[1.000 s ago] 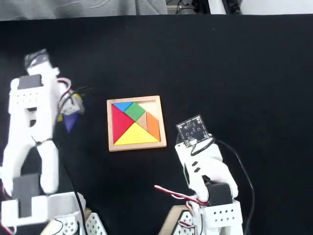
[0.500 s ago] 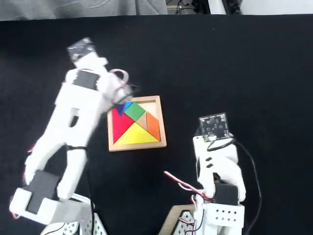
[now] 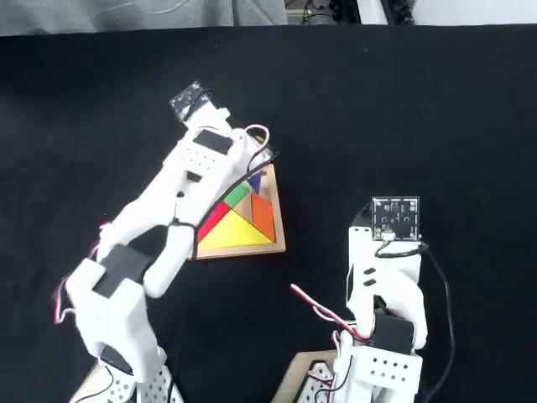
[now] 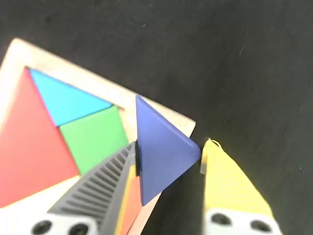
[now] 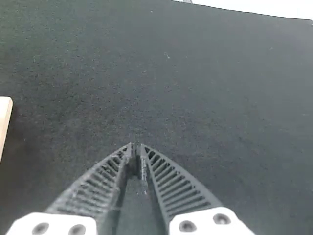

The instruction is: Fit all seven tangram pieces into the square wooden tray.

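Tray (image 3: 252,249) half hidden under left arm (image 3: 185,193), blue triangle (image 4: 161,152) clamped by left gripper (image 4: 170,147) above its corner, right gripper (image 5: 135,151) closed, nothing held.

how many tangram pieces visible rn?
7. Six lie in the tray: red triangle, light-blue triangle, green square, yellow triangle, orange parallelogram, small tan triangle. The dark-blue triangle is gripped in the left hand over the tray's corner.

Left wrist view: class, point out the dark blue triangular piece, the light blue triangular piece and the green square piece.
dark blue triangular piece (image 4: 161,149), left wrist view, middle of its face.
light blue triangular piece (image 4: 66,98), left wrist view, middle of its face.
green square piece (image 4: 95,139), left wrist view, its centre.
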`<state>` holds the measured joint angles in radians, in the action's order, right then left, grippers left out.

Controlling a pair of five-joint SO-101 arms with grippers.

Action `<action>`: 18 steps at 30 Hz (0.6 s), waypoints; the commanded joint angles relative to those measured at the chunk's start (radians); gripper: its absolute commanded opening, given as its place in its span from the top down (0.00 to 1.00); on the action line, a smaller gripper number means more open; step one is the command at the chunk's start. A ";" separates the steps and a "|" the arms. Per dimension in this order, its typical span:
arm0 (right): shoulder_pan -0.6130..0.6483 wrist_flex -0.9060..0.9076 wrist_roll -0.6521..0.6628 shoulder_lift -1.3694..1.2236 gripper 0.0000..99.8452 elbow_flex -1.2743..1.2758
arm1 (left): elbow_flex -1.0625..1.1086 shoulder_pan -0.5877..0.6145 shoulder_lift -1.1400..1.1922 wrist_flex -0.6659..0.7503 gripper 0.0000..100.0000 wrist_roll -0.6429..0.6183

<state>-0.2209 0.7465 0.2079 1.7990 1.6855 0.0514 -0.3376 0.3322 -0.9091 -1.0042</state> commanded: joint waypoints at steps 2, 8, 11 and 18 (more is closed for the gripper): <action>-0.003 -0.021 -0.012 0.071 0.99 0.001 | -0.154 -0.022 0.066 -0.038 0.80 -0.029; -0.003 -0.021 -0.012 0.073 0.99 0.001 | -0.240 -0.035 0.127 -0.133 0.80 -0.048; -0.003 -0.021 -0.012 0.073 0.99 0.001 | -0.252 -0.035 0.133 -0.169 0.80 -0.048; -0.003 -0.021 -0.012 0.073 0.99 0.001 | -0.252 -0.044 0.141 -0.167 0.80 -0.048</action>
<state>-0.2209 0.7465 0.2079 1.7990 1.6855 -0.1481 -0.3621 0.4780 -1.0702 -1.0472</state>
